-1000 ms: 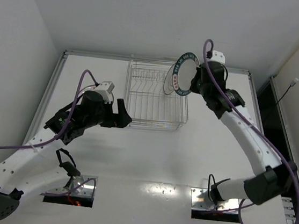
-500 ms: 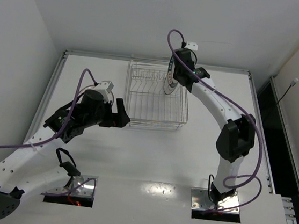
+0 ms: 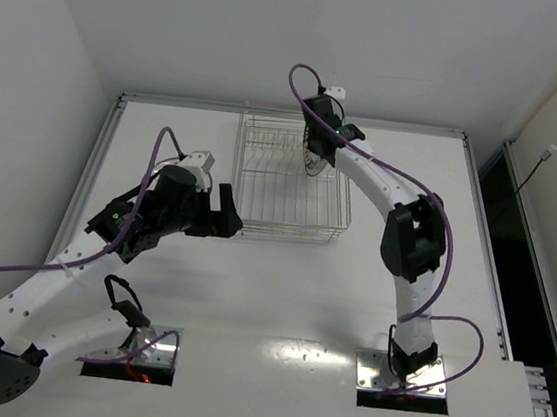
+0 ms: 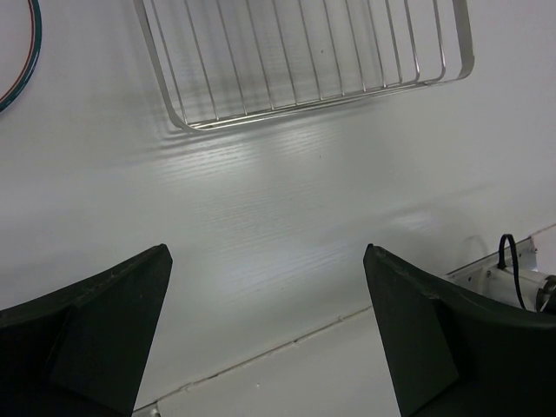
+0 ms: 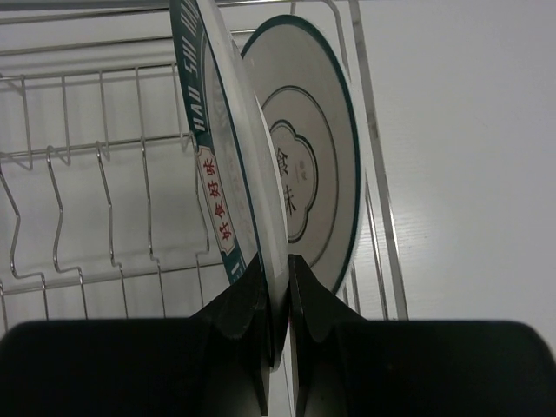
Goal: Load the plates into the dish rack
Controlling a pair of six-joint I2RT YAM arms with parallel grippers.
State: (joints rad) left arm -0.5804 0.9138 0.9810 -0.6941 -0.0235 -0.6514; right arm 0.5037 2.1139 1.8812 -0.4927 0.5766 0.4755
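Right gripper [image 5: 276, 269] clamps a plate [image 5: 217, 174] by its rim, on edge over the rack [image 4: 330, 101], just beside a second plate [image 5: 317, 165]. Left gripper [image 4: 265, 252] gapes empty near the rack.

- Dish rack [image 3: 265, 192]: rectangular silver wire basket with rows of upright wire dividers, standing on the table.
- Blue-rimmed plate [image 5: 228, 174]: white, with a dark blue rim band carrying lettering. It is upright and edge-on over the rack's right end, pinched at its upper edge by the right gripper [image 5: 276, 287].
- Second plate [image 5: 317, 174]: white, with a thin dark rim line and a grey centre mark. It stands upright in the rack, just beside the first.
- Third plate [image 4: 16, 61]: only an arc of rim shows, near the rack's corner.
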